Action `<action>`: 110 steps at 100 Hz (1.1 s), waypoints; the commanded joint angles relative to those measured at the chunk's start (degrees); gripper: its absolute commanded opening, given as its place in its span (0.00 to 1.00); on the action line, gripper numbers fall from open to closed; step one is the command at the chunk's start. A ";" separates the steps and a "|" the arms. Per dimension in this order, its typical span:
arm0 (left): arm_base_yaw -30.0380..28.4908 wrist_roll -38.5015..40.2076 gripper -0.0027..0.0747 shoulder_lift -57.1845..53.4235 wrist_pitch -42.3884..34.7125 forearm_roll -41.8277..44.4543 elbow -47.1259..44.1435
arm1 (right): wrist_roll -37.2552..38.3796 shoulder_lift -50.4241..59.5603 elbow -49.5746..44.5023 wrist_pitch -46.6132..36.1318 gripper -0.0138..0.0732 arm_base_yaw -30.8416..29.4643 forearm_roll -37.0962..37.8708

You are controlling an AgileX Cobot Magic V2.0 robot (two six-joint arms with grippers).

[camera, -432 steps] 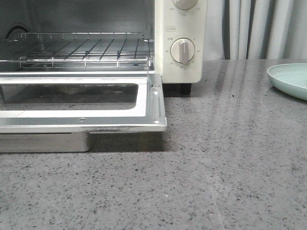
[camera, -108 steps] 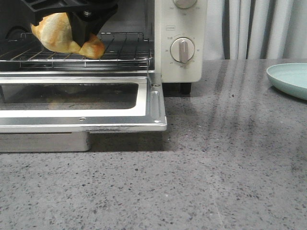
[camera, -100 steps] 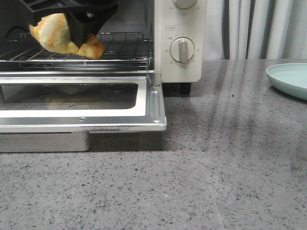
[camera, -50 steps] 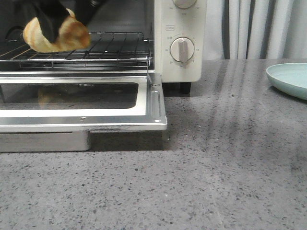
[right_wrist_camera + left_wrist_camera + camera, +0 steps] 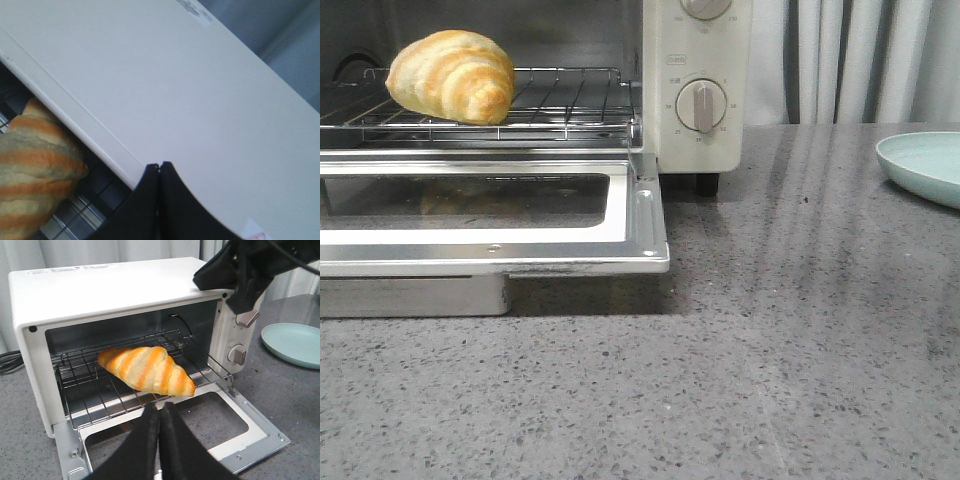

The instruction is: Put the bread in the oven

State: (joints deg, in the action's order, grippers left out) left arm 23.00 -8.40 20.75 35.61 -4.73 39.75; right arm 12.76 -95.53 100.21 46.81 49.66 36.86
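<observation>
Golden bread (image 5: pixel 452 76) lies on the wire rack (image 5: pixel 565 105) inside the oven (image 5: pixel 107 287), door (image 5: pixel 490 222) down; the oven's left side is cropped in front view. Left gripper (image 5: pixel 160 415) and right gripper (image 5: pixel 159 167) both have fingers pressed together, holding nothing; the plate (image 5: pixel 923 165) is cut off.

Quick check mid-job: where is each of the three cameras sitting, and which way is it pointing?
Front view: low over the table, facing the open oven and bread; no arm in view.
Left wrist view: in front of the oven, looking into it; shut left gripper shows, and the right arm above.
Right wrist view: above the oven's top, looking down; shut right gripper shows.
All three share the bread on the rack.
</observation>
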 commanded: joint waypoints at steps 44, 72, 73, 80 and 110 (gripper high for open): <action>-0.25 3.80 0.01 -15.83 -4.81 0.38 -9.75 | 0.65 48.60 -44.27 -21.50 0.10 3.21 2.94; -0.25 3.80 0.01 -21.82 -6.52 0.28 -17.47 | 7.56 79.67 -64.91 -15.84 0.10 3.21 4.15; -0.25 3.80 0.01 -21.82 -6.73 0.28 -17.50 | 7.56 80.71 -65.24 -15.45 0.10 3.21 4.29; -0.25 3.70 0.01 -21.82 -8.93 0.28 -18.28 | 7.56 84.48 -66.21 -13.08 0.10 3.21 5.01; -0.25 3.70 0.01 -21.82 -10.11 -4.63 -18.27 | 7.56 87.34 -66.37 -6.03 0.10 3.21 5.14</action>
State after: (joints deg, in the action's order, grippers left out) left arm 22.97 -5.26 -0.28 30.11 -6.11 20.07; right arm 20.15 -7.47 32.59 43.11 53.05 39.47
